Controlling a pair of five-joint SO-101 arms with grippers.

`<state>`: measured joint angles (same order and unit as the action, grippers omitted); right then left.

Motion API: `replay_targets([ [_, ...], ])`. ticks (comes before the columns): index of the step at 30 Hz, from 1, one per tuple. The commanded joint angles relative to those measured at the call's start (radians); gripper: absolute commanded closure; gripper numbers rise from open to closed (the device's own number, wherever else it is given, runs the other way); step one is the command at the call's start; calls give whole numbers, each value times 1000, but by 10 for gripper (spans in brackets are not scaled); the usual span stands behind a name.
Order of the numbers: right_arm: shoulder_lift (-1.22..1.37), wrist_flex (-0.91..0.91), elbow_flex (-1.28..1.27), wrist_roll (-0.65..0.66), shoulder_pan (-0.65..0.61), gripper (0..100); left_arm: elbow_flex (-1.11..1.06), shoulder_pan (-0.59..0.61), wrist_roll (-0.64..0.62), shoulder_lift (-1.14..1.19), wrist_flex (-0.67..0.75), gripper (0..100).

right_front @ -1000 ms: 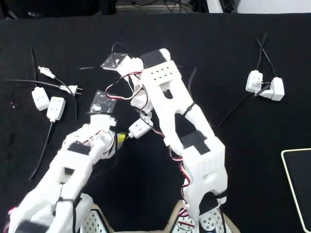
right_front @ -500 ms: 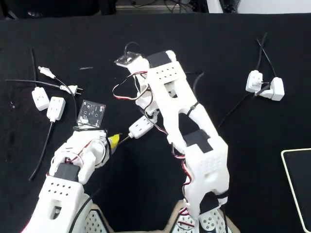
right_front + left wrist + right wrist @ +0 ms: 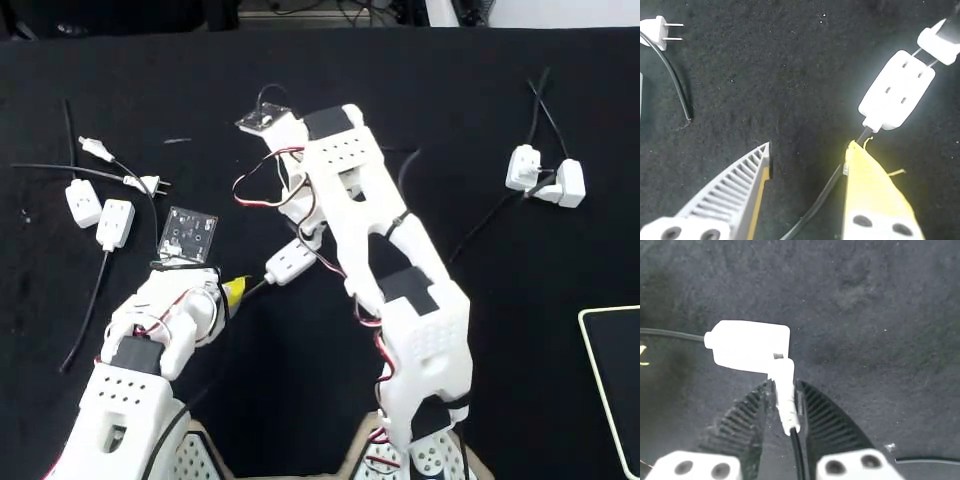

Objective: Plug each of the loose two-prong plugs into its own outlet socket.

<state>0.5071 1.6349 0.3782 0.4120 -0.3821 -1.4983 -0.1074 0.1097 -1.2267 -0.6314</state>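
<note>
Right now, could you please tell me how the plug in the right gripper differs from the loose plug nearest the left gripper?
The held plug is clamped in the right gripper; the loose plug lies free on the table. The held plug's prongs meet the outlet socket; the loose plug's prongs are bare. Both are white, on black cords.

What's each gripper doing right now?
Left gripper: open, holding nothing.
Right gripper: shut on the white plug at the outlet socket.

Black tabletop [image 3: 500, 330]; dark flat panel [image 3: 614, 372], maybe tablet, right edge.
</note>
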Motion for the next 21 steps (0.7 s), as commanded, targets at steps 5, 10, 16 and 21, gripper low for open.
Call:
replay_targets([
  [5,58,18,77,-6,-18,988,30,10,-6,-18,-6,755],
  [10,59,48,108,-8,-34,988,30,10,-6,-23,-5,755],
  [16,76,38,107,-8,-98,988,30,12,-5,-23,-5,755],
  [21,128,25,113,-8,-124,988,30,12,-5,-25,-6,755],
])
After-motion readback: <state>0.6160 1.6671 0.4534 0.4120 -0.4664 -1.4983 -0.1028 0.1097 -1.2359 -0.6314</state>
